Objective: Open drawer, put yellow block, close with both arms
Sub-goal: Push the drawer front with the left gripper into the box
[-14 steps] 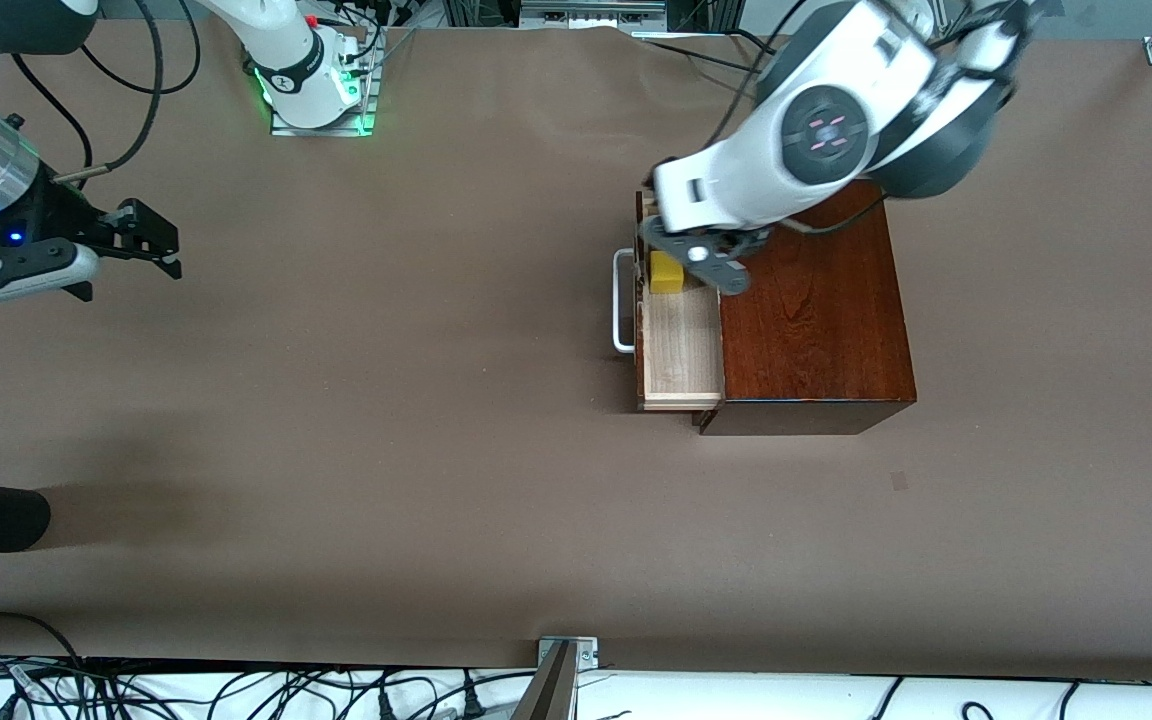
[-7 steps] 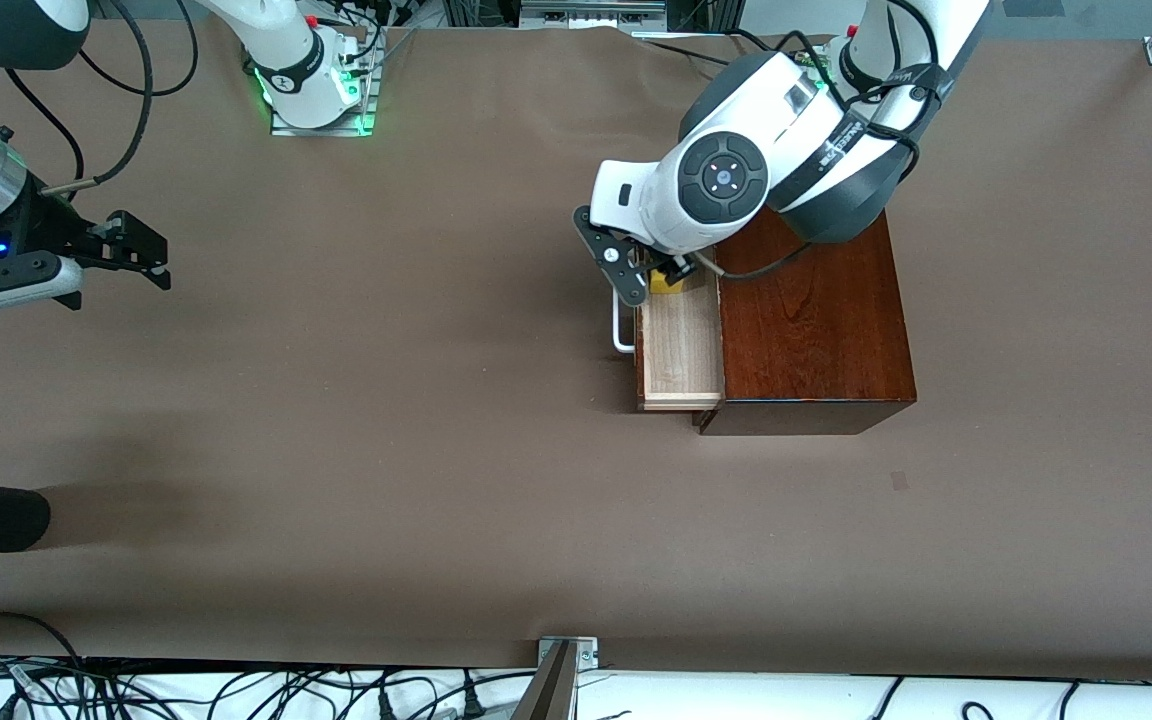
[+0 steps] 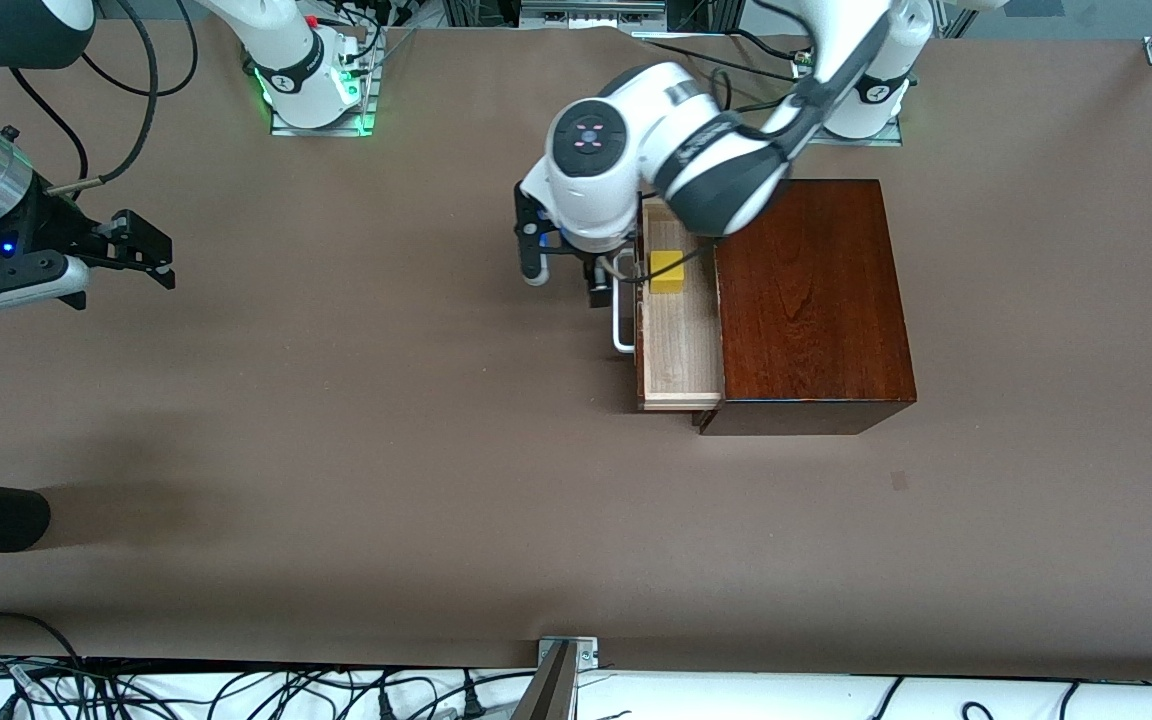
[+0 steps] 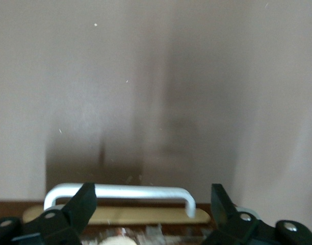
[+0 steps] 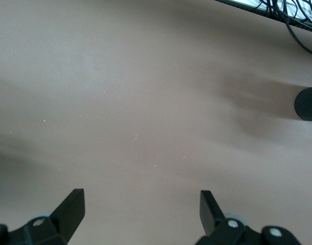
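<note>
We see the drawer (image 3: 679,335) pulled out of the dark reddish-brown wooden box (image 3: 811,305), its pale wood floor exposed and its white U-shaped handle (image 3: 620,315) pointing toward the right arm's end of the table (image 3: 336,450). The yellow block (image 3: 666,271) sits inside the drawer, at the end nearest the robots' bases, resting on the pale floor close to the drawer's front panel. The box stands toward the left arm's end of the table, not far from the edge where the bases are mounted.

The left gripper (image 3: 564,270) hangs over the bare table just beside the handle, and we find its jaws spread apart with nothing between them. In the left wrist view the two black fingertips (image 4: 84,201) frame the handle (image 4: 120,193) without touching it.

The right gripper (image 3: 158,255) waits over the bare table toward the right arm's end, well apart from the box. Its jaws stand wide and hold nothing; in the right wrist view its fingers (image 5: 72,206) show only bare table (image 5: 146,102) between them.
</note>
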Robot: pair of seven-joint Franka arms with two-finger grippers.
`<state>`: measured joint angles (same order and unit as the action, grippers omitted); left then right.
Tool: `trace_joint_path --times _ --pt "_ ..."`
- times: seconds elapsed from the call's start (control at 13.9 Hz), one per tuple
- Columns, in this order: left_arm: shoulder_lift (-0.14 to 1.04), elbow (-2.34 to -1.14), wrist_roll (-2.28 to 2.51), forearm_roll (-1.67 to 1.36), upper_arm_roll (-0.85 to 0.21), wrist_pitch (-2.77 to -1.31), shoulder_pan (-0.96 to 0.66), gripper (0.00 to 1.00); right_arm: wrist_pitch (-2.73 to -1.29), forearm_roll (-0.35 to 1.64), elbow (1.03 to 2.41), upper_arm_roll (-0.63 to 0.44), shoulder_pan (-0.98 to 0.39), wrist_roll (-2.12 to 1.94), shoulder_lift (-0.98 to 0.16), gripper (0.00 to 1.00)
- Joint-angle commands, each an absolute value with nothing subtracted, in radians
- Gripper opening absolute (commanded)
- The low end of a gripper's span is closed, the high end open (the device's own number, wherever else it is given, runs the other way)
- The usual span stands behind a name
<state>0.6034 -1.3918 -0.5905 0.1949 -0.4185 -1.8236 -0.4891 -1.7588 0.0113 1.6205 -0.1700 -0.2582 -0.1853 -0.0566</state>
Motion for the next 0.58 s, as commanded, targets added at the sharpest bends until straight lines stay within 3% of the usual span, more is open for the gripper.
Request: trace_joint_path --times 0.0,0.36,0.5 --pt "0.667 -1.367 -0.679 0.312 -0.417 -1.867 -0.526 1.00 -1.758 0.012 1.609 -0.170 -0.262 -0.186 -0.058 1.00" --pt "0.684 -1.434 -0.730 0.347 -0.417 -1.875 -0.522 1.00 -1.759 0.014 1.609 -0.170 -0.262 -0.187 -0.058 1.00" --pt "0.687 -1.436 -0.736 0.348 -0.411 -1.788 -0.519 1.00 -1.761 0.012 1.609 -0.170 -0.262 -0.189 -0.058 1.00"
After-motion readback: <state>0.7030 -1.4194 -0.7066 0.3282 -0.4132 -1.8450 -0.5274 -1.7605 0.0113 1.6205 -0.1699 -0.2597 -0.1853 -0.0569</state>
